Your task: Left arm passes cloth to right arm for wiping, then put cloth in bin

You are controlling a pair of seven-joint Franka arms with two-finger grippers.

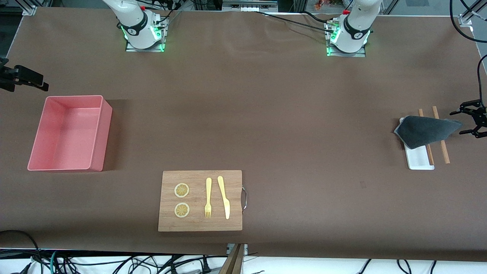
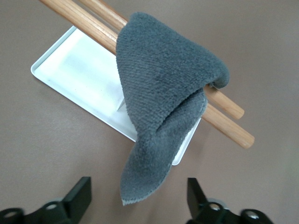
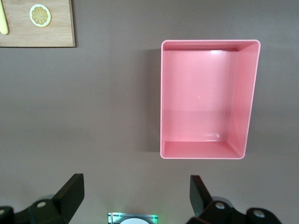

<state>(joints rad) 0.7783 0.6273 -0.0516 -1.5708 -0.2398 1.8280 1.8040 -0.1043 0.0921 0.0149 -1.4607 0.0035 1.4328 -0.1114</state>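
Left gripper (image 2: 138, 198) gapes wide beside the floppy dark grey cloth (image 2: 163, 107), holding nothing; right gripper (image 3: 135, 196) waits wide open and empty over bare table.

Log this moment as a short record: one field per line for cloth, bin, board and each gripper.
cloth: dark grey, draped over two wooden sticks and one end of the white tray
bin: pink, nothing in it, toward the right arm's end
cutting board: holds two lemon slices, a fork and a knife
left gripper: open, beside the cloth's corner, not holding it
right gripper: open, near the bin, waiting
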